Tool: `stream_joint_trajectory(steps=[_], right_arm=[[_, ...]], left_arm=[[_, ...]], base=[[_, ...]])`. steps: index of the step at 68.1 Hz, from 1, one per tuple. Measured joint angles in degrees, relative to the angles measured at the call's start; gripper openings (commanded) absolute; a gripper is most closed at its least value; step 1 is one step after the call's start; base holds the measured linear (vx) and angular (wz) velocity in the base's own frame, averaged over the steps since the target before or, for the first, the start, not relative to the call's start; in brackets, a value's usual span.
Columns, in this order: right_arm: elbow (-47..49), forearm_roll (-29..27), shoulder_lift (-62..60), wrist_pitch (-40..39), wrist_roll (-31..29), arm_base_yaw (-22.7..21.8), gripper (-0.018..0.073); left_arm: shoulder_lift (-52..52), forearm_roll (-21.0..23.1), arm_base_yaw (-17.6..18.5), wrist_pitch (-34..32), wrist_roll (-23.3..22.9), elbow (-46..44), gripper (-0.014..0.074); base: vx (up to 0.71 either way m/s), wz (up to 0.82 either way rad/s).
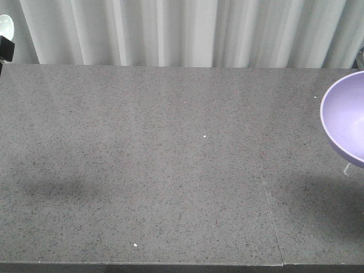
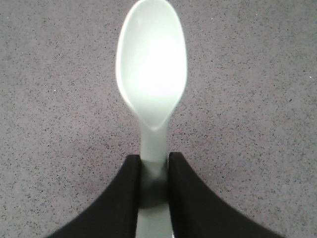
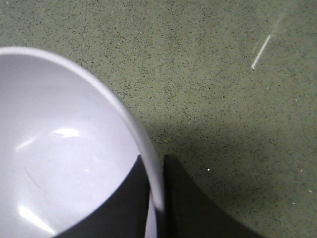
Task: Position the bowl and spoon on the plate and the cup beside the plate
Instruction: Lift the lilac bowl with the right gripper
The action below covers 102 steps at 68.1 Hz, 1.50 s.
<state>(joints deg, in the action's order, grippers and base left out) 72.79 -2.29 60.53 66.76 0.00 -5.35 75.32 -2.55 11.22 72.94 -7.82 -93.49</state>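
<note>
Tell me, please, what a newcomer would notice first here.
The green spoon, pinched by its handle in the left gripper, fills the left wrist view. The purple bowl, its rim clamped by the right gripper, shows at the front view's right edge over the grey table.

The left gripper (image 2: 152, 159) enters its wrist view from 6 o'clock. Both black fingers are pressed against the handle of the spoon (image 2: 151, 74), whose head points to 12. The right gripper (image 3: 155, 164) also comes up from 6, one finger inside the bowl (image 3: 64, 139) and one outside, pinching its rim. In the front view, a dark corner at 10 o'clock is probably the left gripper.
</note>
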Motion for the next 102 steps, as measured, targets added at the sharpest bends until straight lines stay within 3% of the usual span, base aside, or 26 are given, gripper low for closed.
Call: stream_joint_trajectory(steps=[102], right_arm=[[0.0, 0.11, 0.0, 0.23, 0.0, 0.0, -0.0006]], left_arm=[[0.0, 0.0, 0.0, 0.0, 0.0, 0.0, -0.0006]], base=[[0.0, 0.0]])
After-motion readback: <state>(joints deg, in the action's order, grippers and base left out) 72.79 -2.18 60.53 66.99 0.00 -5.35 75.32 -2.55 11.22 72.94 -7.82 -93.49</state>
